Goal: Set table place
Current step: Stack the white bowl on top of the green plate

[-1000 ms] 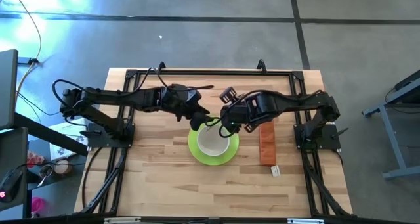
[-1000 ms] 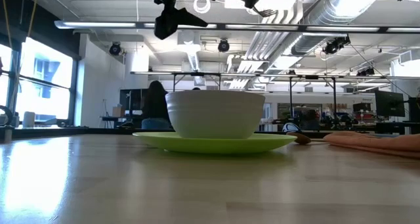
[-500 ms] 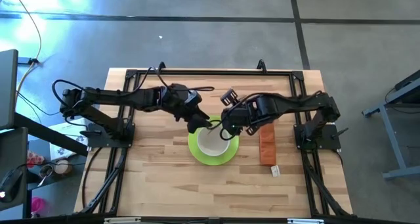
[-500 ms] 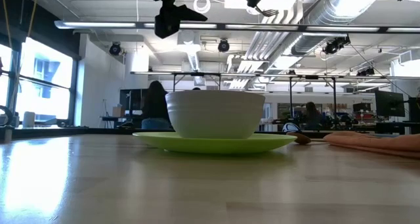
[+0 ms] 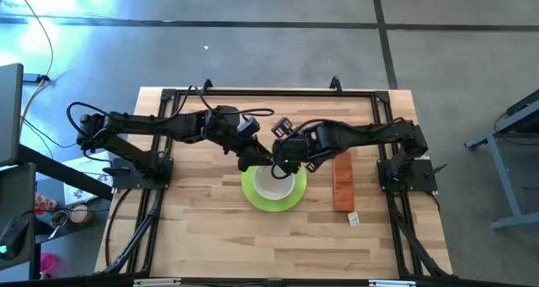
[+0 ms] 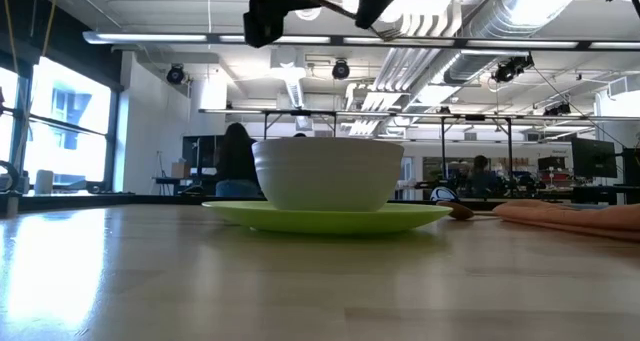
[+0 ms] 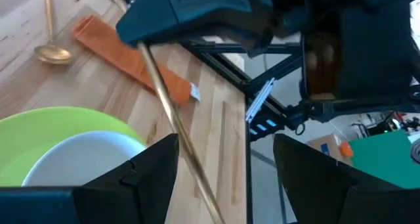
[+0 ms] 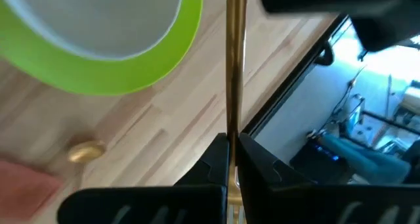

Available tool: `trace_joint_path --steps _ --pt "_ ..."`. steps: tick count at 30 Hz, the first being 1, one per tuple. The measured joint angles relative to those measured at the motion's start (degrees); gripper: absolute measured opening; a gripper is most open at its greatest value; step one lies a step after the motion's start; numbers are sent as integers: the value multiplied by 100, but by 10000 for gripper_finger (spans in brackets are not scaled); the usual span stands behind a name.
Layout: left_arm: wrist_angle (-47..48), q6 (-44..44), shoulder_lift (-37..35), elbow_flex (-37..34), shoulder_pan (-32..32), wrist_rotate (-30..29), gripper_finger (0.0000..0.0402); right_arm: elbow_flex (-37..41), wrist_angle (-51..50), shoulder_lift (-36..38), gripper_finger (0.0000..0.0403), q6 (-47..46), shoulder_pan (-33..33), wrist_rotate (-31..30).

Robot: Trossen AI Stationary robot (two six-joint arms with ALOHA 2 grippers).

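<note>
The lime-green plate (image 5: 289, 199) lies mid-table with the white bowl (image 5: 271, 183) standing on it. The gold spoon (image 7: 52, 52) lies flat on the wood next to the plate. My right gripper (image 5: 283, 152) is shut on the thin gold fork (image 8: 235, 66), high above the bowl's far rim. My left gripper (image 5: 255, 158) faces it, open. The fork's handle (image 7: 172, 115) runs between the left gripper's two fingers (image 7: 154, 175). I cannot tell whether it touches them. The fork's tines are hidden. My right gripper pinches the fork's handle (image 8: 234, 133) between its two fingers and points along the handle, coming from the table's right side. The fork is lifted clear, slanting a little, its long free part reaching toward my left gripper. The end behind the fingers is hidden.
An orange-brown strip (image 5: 342, 183) with a white tag lies on the table right of the plate. Black rails (image 5: 269, 93) frame the table top. Bare wood lies on the near side of the plate (image 5: 269, 236).
My right gripper has carried the fork toward the table's left, up to my left gripper, so the handle now runs between the left fingers. My left gripper has risen a little. The fork's tines no longer show in the low view.
</note>
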State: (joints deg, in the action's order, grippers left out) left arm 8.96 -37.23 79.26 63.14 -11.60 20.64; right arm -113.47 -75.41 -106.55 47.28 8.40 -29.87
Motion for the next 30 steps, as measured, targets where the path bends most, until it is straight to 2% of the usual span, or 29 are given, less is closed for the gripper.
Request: trace_joint_path --steps 4,8,13,17,22,23,30 --pt "209 59 66 4 9 -4 239 0 394 -47 0 412 -74 3" --pt "431 97 155 4 11 -84 239 0 542 -27 0 433 -121 5" --pt "484 203 160 4 6 -471 225 0 469 -3 0 366 -126 68" --pt "465 236 160 4 -2 -568 162 0 446 -3 0 206 -128 170" --pt "517 352 160 4 2 -690 33 0 431 -2 0 216 -128 177" --pt "576 370 166 -15 -2 -727 20 -4 434 8 0 210 -128 187" --pt "686 399 164 -5 -2 -892 10 -4 444 3 0 16 -126 169"
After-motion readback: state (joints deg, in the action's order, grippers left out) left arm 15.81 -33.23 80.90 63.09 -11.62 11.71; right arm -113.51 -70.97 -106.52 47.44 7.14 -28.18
